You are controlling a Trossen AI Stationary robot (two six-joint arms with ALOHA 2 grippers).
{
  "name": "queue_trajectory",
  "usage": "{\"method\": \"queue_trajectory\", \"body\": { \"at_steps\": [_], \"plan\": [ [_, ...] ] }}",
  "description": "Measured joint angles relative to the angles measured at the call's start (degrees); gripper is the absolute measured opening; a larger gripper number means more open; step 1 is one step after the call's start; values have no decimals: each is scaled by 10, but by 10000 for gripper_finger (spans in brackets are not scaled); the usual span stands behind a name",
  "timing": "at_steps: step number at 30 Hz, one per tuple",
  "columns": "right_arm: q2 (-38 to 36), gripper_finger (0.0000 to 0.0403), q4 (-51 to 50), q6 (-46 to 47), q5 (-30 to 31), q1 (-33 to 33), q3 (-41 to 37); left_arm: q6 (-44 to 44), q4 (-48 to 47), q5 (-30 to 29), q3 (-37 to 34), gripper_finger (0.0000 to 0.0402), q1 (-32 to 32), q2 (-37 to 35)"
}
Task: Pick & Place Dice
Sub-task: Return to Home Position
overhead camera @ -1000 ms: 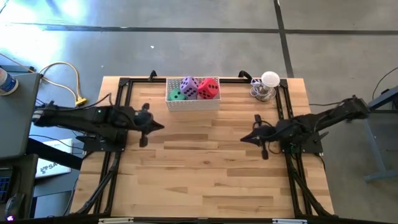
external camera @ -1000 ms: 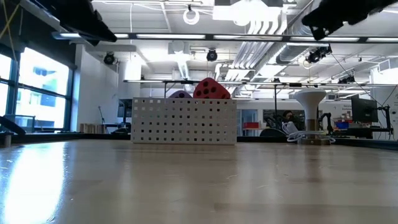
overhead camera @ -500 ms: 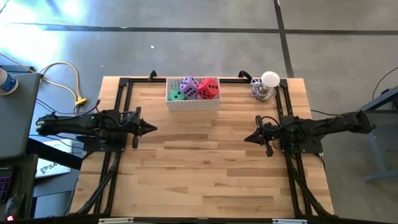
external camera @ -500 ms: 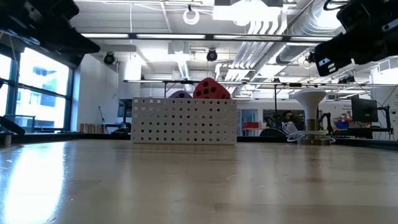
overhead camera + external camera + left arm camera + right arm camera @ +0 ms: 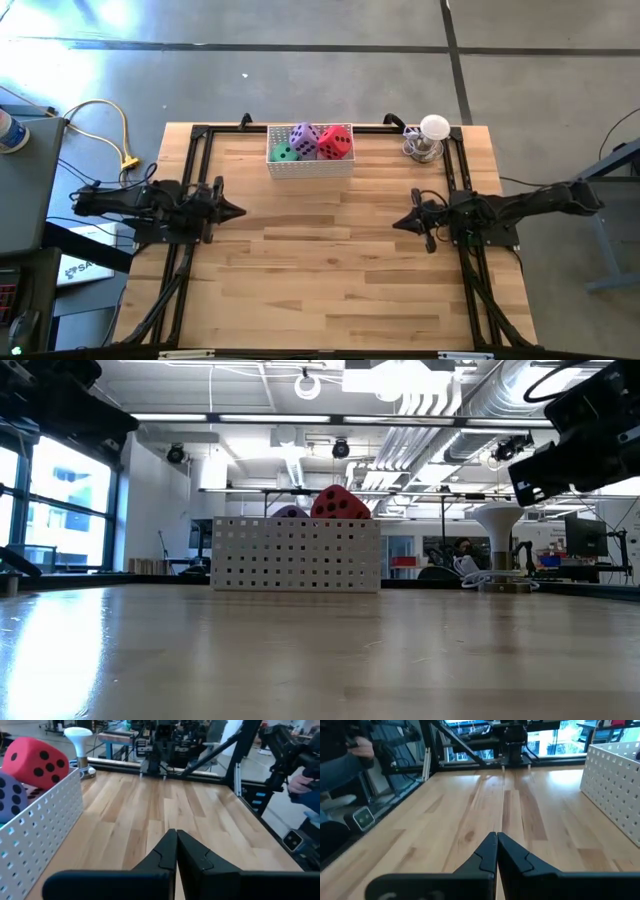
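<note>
A white perforated basket stands at the table's far edge, near its middle. In it lie the green die, the purple die and the red die; the pink die is partly hidden. The red die sticks up over the basket's rim in the low view and shows beside the purple one in the left wrist view. My left gripper is shut and holds nothing, at the table's left side. My right gripper is shut and holds nothing, at the right side.
A white lamp-like stand sits at the table's far right corner. Black frame rails run along the left, right and far edges. The wood between the two arms and toward the near edge is bare. A person's hand shows beyond the table.
My left arm has drawn back toward the table's left edge and come lower; its gripper now points level along the table. My right arm has drawn back a little toward the right edge and sunk lower. The dice and basket have stayed put.
</note>
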Motion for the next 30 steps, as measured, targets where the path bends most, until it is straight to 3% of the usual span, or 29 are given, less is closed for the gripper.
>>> {"method": "queue_trajectory", "body": {
  "at_steps": [7,12,19,26,30],
  "plan": [
    [-69,2,-120,0,3,0,12,12,-10,0,0,2,-14,-24],
    [-141,2,-137,-17,9,-6,14,14,-22,-1,0,2,-15,-31],
    [-219,2,-135,-28,-35,-31,3,13,-27,-1,0,2,-15,-31],
    [-239,2,-131,-27,-53,-42,0,14,-27,-2,0,2,-15,-31],
    [-238,2,-137,-12,-14,-42,0,14,-25,4,-1,2,-15,-31]
  ]
}}
